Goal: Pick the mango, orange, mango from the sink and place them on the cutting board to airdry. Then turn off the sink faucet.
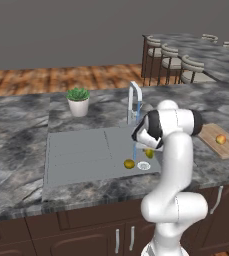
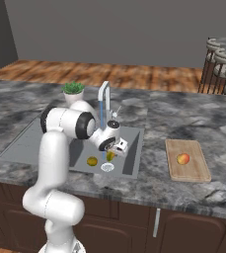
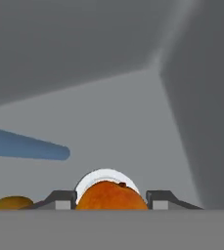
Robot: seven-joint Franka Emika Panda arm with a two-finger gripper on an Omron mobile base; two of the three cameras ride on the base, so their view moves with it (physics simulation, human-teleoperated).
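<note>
Low in the sink (image 1: 76, 150), the end effector (image 3: 111, 201) grips the orange (image 3: 111, 196) between its fingers, near the drain (image 3: 103, 177) at the basin's right end. One mango (image 2: 183, 158) rests mid-cutting board (image 2: 196, 170) on the counter (image 2: 193, 118).

Matt grey sink (image 1: 76, 150), veined stone counter (image 1: 16, 135), pale wooden cutting board (image 2: 196, 168)

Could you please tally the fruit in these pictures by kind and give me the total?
Mangoes: 2, the board mango on the cutting board and the sink mango in the sink.
Oranges: 1, the orange, held in the gripper.
Total: 3 fruits.
</note>
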